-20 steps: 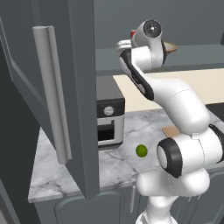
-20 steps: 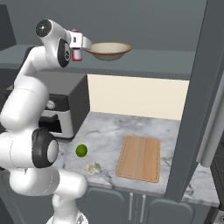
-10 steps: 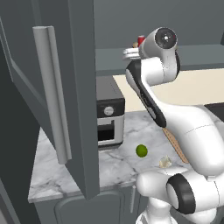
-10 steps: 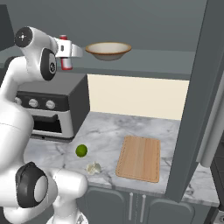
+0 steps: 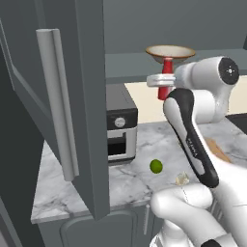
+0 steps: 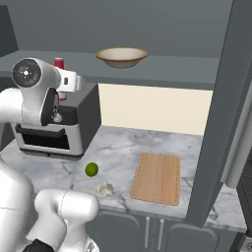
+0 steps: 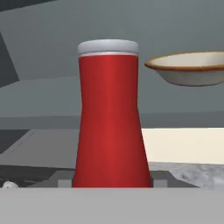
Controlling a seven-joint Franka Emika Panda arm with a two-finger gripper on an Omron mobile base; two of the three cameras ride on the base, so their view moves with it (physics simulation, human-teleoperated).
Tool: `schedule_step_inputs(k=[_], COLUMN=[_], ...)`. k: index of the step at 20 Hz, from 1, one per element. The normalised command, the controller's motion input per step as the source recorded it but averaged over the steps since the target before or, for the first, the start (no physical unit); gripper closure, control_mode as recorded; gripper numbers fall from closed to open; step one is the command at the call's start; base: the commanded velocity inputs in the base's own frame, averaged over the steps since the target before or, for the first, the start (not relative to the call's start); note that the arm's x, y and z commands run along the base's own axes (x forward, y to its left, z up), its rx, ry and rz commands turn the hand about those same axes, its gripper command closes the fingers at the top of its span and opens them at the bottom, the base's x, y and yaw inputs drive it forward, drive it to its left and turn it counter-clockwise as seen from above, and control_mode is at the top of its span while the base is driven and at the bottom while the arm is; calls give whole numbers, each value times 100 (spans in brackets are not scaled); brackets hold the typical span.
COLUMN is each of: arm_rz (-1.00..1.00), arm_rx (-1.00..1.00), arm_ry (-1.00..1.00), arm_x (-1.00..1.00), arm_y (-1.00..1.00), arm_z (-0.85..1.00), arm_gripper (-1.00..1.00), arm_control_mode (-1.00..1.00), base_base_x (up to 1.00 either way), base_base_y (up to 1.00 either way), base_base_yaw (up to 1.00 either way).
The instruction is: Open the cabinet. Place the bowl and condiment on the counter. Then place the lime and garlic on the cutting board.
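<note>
Two things lie near the counter's [image 6: 197, 147] front edge: lime [image 6: 91, 170] and garlic [image 6: 105, 188], left of the cutting board [image 6: 156, 177]. The gripper [image 5: 153, 81] holds the red bottle [image 7: 110, 118] beside the bowl [image 6: 121, 57] in the open cabinet [image 5: 77, 96].

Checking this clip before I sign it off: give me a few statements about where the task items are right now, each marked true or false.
1. The bowl sits on the cabinet shelf. True.
2. The lime lies on the cutting board. False: it lies on the counter, left of the board in the right base view.
3. The condiment stands upright, close in front of the hand camera. True.
4. The garlic is inside the bowl. False: it lies on the counter near the lime.
5. The cutting board carries the bowl. False: nothing lies on the board.
</note>
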Motion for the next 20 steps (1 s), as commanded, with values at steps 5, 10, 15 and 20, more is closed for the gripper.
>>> schedule_step_inputs(k=[5,10,15,20], arm_rz=[33,39,44,43], arm_rx=[10,1,0,0], arm_ry=[-2,-1,1,2], arm_x=[-100,-49,3,0], arm_y=[33,69,68,54], arm_z=[-98,-100,-91,-77], arm_gripper=[100,100,100,100], arm_control_mode=[-100,-100,-100,-100], base_base_x=[0,0,0,0], base_base_y=[0,0,0,0], base_base_yaw=[0,0,0,0])
